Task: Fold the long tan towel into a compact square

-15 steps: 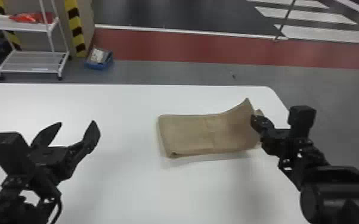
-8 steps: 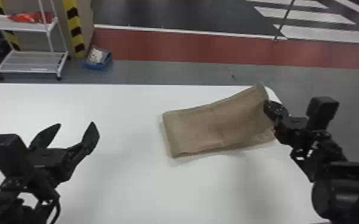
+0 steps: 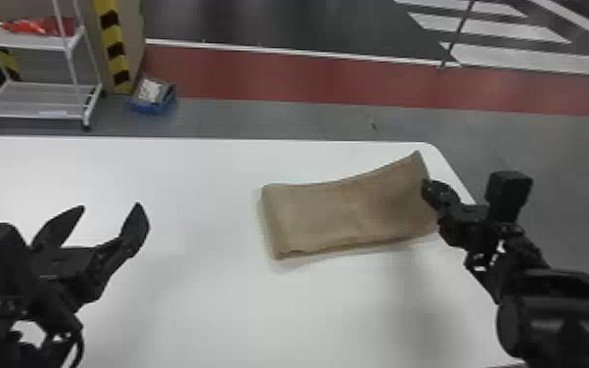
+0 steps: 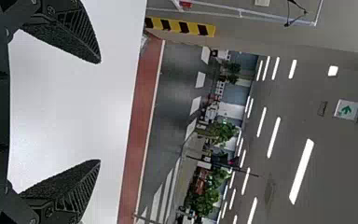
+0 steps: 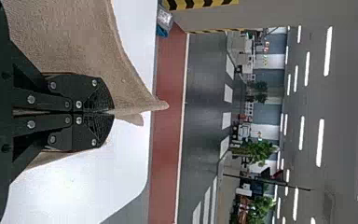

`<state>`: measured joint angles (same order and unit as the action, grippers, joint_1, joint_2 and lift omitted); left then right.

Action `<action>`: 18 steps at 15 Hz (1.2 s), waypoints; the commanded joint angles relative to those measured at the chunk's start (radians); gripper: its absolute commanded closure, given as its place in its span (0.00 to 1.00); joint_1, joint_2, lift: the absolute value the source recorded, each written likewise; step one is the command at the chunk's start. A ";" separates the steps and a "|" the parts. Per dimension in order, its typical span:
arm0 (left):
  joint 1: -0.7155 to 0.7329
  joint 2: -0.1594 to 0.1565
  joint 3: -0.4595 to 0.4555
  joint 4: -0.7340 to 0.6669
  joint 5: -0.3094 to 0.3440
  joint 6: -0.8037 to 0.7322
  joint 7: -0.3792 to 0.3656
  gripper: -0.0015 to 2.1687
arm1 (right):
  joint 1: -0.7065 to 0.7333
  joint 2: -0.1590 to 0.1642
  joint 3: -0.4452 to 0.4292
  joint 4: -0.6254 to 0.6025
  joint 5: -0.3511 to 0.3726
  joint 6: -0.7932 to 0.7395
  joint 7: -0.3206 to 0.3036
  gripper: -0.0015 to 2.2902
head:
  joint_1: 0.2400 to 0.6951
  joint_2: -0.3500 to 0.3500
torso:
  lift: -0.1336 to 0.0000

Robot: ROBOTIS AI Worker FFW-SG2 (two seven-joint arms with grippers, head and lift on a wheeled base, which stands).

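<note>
"How far along are you getting with the tan towel (image 3: 318, 215)?"

"Partway, I'm judging. It's lying toward the right side of the white table (image 3: 220, 303), and layers are showing along its near edge, so some folding is looking done. It's forming an oblong, though, so I'm not calling it a compact square."

"What are your grippers doing?"

"My right gripper (image 5: 113, 112) is pinching the towel's right end, fingers pressed together on the cloth, and that end is rising off the table, its far corner peaking. My left gripper (image 3: 110, 206) is waiting over the table's left side, fingers spreading wide and holding nothing."

"So what's remaining?"

"As I'm reading it, carrying this end leftward over the rest, letting go and squaring the edges. I'm minding the layers, since they could be slipping apart or bunching."

"Are any containers standing about?"

"A blue bin (image 3: 146, 108) is sitting on the floor beyond the table, with something whitish (image 3: 149, 91) lying in it. Beside it, a white shelf cart (image 3: 29, 43) is carrying something red-orange (image 3: 27, 26) on its upper shelf; I'm not making out what either is."
</note>
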<state>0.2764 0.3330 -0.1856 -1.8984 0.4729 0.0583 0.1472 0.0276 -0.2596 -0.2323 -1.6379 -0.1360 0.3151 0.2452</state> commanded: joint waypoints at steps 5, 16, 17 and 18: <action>-0.013 0.012 0.014 0.001 -0.019 0.027 -0.005 0.06 | 0.003 -0.041 -0.084 -0.056 -0.036 0.037 0.002 0.50 | 1.00 0.20 | 0.08; -0.022 0.008 -0.011 0.004 -0.019 0.027 0.000 0.06 | 0.028 -0.038 -0.147 0.076 0.021 -0.165 -0.053 0.02 | 1.00 0.12 | 0.08; -0.031 0.003 -0.043 0.002 -0.019 0.027 0.005 0.06 | 0.068 -0.038 -0.173 0.040 -0.028 -0.211 -0.052 0.02 | 1.00 0.10 | 0.08; -0.043 0.001 -0.078 0.002 -0.027 0.027 0.011 0.06 | 0.109 -0.038 -0.185 0.004 -0.056 -0.245 -0.052 0.02 | 1.00 0.08 | 0.08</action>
<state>0.2482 0.3386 -0.2181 -1.8955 0.4531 0.0853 0.1542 0.0779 -0.2985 -0.3884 -1.5834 -0.1424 0.1243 0.1923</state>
